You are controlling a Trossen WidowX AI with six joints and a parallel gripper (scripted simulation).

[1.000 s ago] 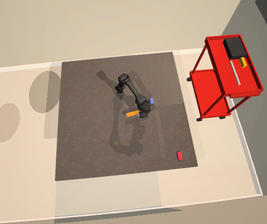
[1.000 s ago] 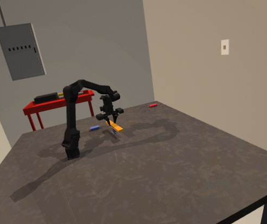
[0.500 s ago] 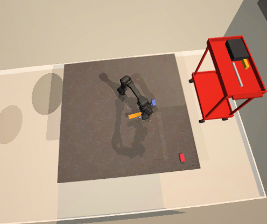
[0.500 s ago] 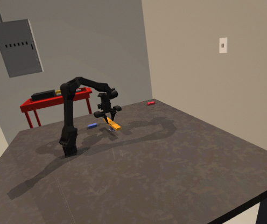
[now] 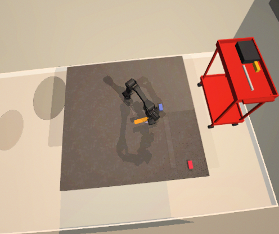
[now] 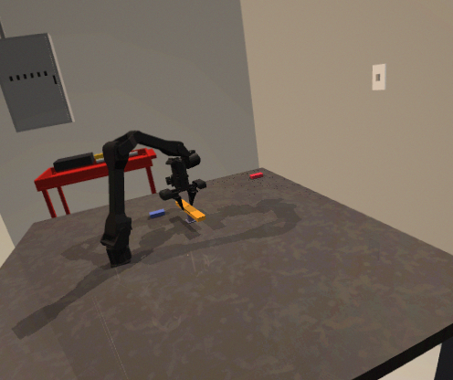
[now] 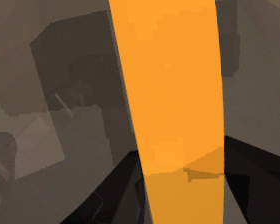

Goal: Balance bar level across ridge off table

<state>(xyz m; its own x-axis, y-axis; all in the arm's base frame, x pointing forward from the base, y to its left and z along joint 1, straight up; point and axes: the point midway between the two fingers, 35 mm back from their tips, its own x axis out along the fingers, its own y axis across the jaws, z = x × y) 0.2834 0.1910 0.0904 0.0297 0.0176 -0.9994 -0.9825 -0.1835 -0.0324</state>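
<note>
The orange bar (image 5: 140, 121) (image 6: 193, 211) (image 7: 171, 90) lies across the small pale-lilac ridge (image 5: 146, 122) (image 6: 191, 221), raised off the table and looking roughly level. The ridge is mostly hidden under it, so the exact contact cannot be seen. My gripper (image 6: 186, 206) (image 7: 182, 146) points down over the bar, one finger on each long side. The fingers are slightly open, very close to the bar's sides; any gap is too thin to make out. In the top view the arm covers the bar's right end.
A blue block (image 5: 160, 107) (image 6: 157, 213) lies on the table close to the gripper, on the side toward the red cart (image 5: 228, 76) (image 6: 74, 179). A red block (image 5: 190, 164) (image 6: 257, 175) lies near the table's far corner. The cart stands beyond the table edge.
</note>
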